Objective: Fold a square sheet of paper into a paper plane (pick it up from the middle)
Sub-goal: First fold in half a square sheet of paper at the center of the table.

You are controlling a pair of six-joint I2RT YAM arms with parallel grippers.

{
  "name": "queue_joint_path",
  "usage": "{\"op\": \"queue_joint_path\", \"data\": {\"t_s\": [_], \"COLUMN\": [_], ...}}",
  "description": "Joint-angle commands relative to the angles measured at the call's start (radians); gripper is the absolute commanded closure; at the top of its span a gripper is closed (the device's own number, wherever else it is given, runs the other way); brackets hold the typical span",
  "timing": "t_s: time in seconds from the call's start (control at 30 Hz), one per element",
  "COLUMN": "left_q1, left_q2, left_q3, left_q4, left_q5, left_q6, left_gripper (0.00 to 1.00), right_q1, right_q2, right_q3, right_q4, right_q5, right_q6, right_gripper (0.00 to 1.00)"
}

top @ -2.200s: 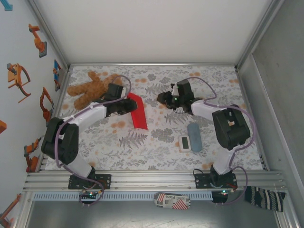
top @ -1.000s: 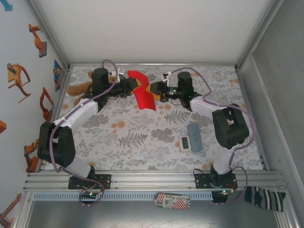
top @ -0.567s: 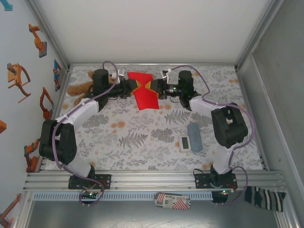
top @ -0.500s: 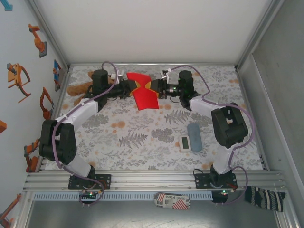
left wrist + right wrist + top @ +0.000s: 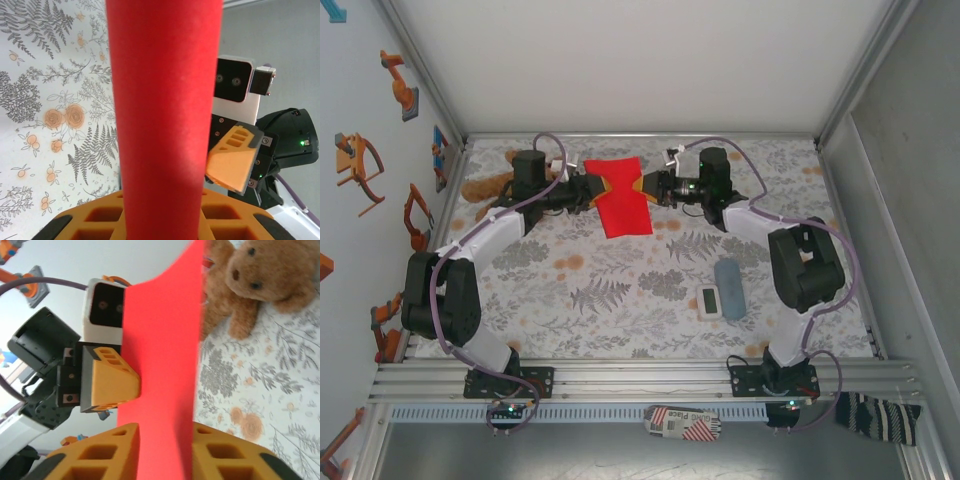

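Red paper (image 5: pixel 620 197) is held up off the counter (image 5: pixel 620 300), pinched between the 2 sets of jaws. Left jaws are clamped on its left edge. Right jaws look clamped on its right edge, facing the left ones across the sheet. The paper is a folded oblong with no point showing. Its long axis runs crosswise to the line between the jaws, far to near, with most of it on their near side.

Risks:
- Arms pulling apart or twisting out of sync could tear or crumple the thin paper.
- A weak pinch could let 1 edge slip, so the sheet flops.
- Teddy bear (image 5: pixel 485 188) sits behind the left jaws, so a snag is possible.
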Motion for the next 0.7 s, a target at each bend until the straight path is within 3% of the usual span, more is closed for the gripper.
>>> {"op": "queue_joint_path", "data": {"t_s": [0.0, 0.13, 0.27, 0.33, 0.47, 0.57, 0.67], "left_q1": [0.005, 0.005, 0.001, 0.001, 0.003, 0.004, 0.003], "left_q2": [-0.021, -0.017, -0.016, -0.019, -0.026, -0.032, -0.047], "left_q3": [-0.007, -0.013, -0.018, -0.019, -0.025, -0.035, -0.056], "left_q4": [-0.024, -0.005, 0.013, 0.007, -0.063, -0.122, -0.144], "left_q5": [0.021, 0.019, 0.018, 0.007, -0.069, -0.150, -0.212], "left_q6": [0.040, 0.025, 0.008, 0.007, 0.043, 0.071, 0.084], "left_gripper": [0.74, 0.72, 0.67, 0.57, 0.29, 0.19, 0.13], "right_q1": [-0.005, -0.005, -0.004, -0.004, -0.008, -0.028, -0.060], "right_q2": [-0.077, -0.097, -0.102, -0.108, -0.124, -0.146, -0.177], "right_q3": [0.046, 0.043, 0.025, 0.016, -0.005, -0.019, -0.002], "right_q4": [-0.237, -0.264, -0.197, -0.169, -0.166, -0.209, -0.363], "right_q5": [0.036, 0.041, 0.041, 0.051, 0.083, 0.113, 0.160], "right_q6": [-0.193, -0.208, -0.148, -0.116, -0.089, -0.100, -0.174], "right_gripper": [0.79, 0.99, 1.00, 1.00, 1.00, 1.00, 1.00]}}
